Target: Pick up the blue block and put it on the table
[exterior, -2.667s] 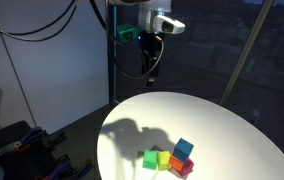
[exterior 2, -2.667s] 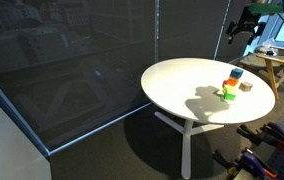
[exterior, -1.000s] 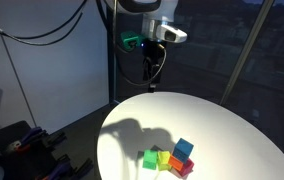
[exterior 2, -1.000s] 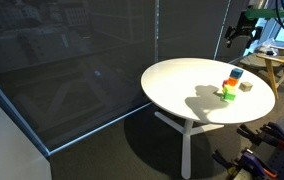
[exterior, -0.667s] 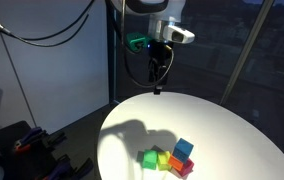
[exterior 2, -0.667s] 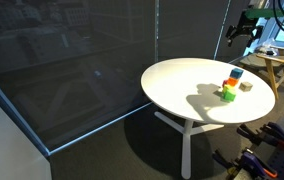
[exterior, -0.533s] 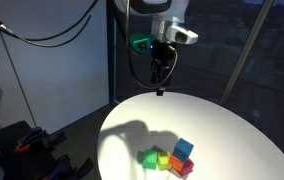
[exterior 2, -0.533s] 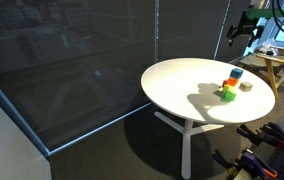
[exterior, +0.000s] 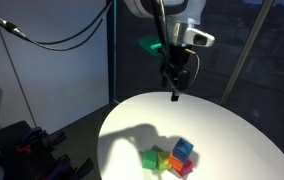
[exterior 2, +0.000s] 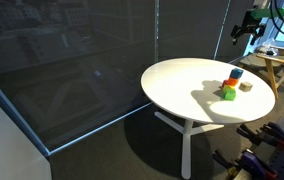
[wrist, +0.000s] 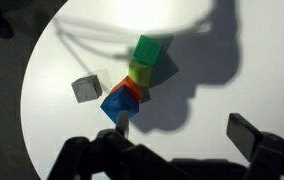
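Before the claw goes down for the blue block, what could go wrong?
1. The blue block lies on top of the orange cube and close to the red cube. The open claw might knock them or catch two at once.
2. In an exterior view the cluster sits near the edge of the table, so a pushed cube could fall off.

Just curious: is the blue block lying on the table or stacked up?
Stacked: the blue block sits atop an orange cube, raised off the table.
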